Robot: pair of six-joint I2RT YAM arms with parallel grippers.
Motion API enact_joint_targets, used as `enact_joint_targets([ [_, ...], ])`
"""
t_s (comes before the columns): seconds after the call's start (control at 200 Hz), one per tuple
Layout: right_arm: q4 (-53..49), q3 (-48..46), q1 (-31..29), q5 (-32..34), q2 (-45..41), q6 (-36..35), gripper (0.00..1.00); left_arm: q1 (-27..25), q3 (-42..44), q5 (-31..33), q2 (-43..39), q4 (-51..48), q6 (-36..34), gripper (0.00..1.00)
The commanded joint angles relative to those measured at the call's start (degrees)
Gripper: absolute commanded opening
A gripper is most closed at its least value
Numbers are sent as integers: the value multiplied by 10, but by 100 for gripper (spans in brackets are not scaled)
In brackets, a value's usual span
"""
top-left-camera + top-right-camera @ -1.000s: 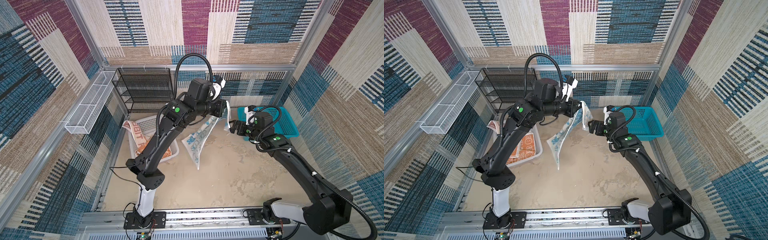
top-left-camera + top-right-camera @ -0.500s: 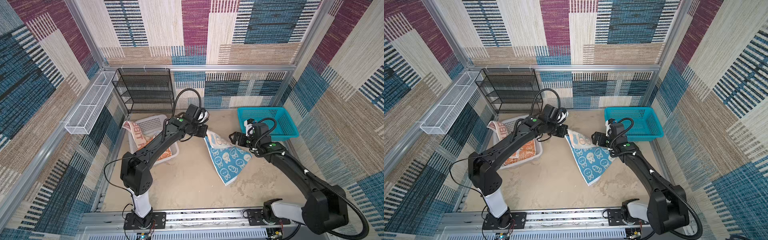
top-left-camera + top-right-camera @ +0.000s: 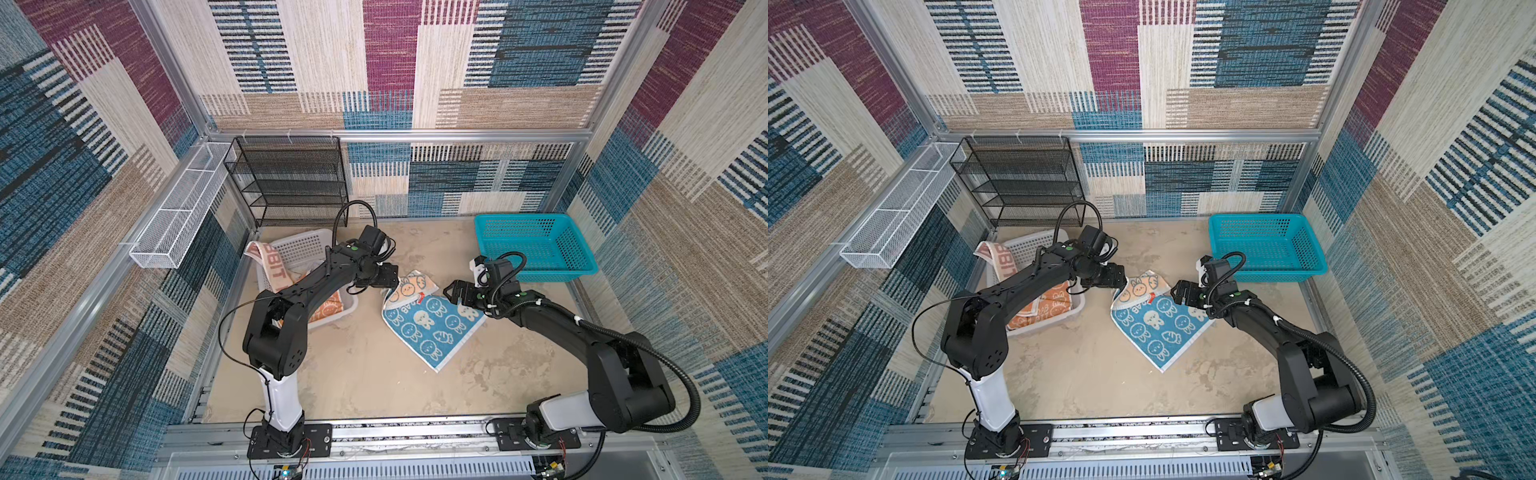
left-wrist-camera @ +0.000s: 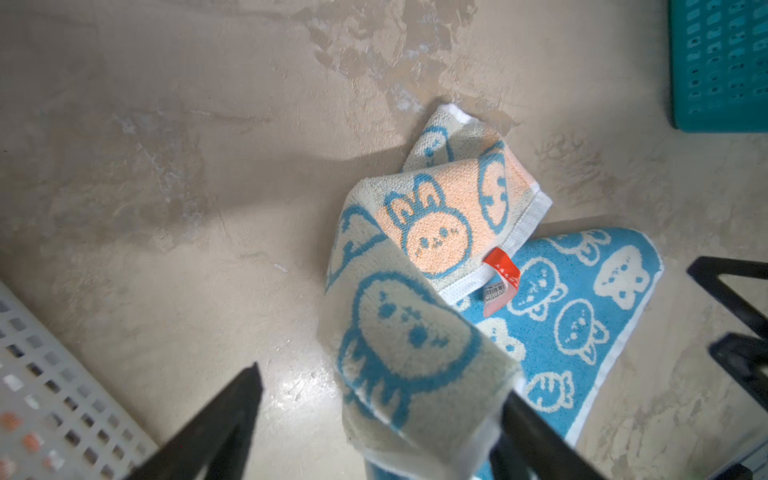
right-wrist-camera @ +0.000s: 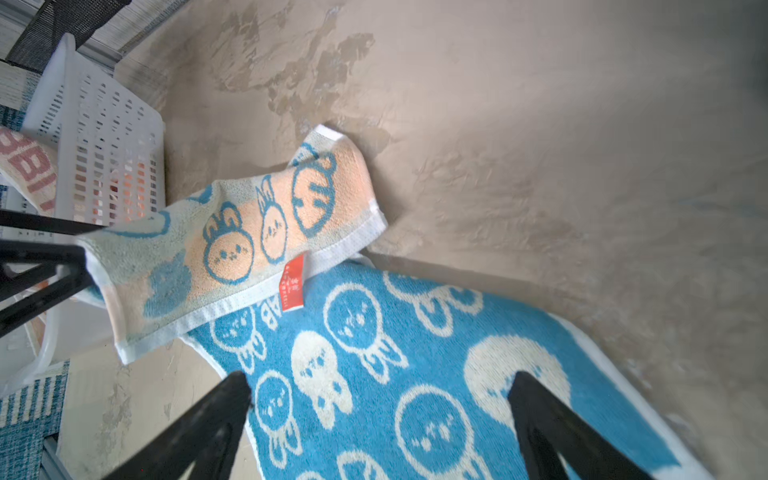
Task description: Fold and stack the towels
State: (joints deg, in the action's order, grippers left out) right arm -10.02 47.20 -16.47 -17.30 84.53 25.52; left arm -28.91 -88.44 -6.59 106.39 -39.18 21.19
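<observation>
The blue rabbit towel (image 3: 432, 330) lies mid-frame on the table (image 3: 353, 374), its upper corner flipped over. Left gripper (image 3: 394, 281) and right gripper (image 3: 453, 293) flank that corner, both with jaws spread wide.

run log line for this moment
blue towel: on table, one end flipped over | left hand: open at flipped end | right hand: open above towel | orange towel, lettered towel: at white basket
</observation>
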Motion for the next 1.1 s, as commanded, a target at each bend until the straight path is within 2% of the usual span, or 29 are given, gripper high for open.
enact_joint_targets([
  [0.0,45,38,-5,-19,46,4,96,-1,-10,49,-30,-37,-3,100],
  [0.165,54,96,-6,-37,129,-2,92,0,2,95,-79,-63,-7,100],
  [0.361,66,121,-6,-61,187,-2,84,-8,37,50,-127,-59,21,100],
  [0.471,75,128,-6,-70,214,-2,81,-31,75,36,-146,-37,39,100],
  [0.571,86,132,-7,-82,235,-1,74,-53,108,27,-154,-23,58,100],
  [0.736,100,135,-13,-93,251,5,60,-72,159,23,-165,-4,78,100],
  [0.907,111,133,-15,-100,251,15,35,-84,204,9,-171,26,102,100],
  [1.017,102,134,-15,-78,237,13,16,-93,228,7,-162,47,117,100],
  [1.097,92,135,-15,-63,223,7,10,-98,236,6,-154,64,124,100],
])
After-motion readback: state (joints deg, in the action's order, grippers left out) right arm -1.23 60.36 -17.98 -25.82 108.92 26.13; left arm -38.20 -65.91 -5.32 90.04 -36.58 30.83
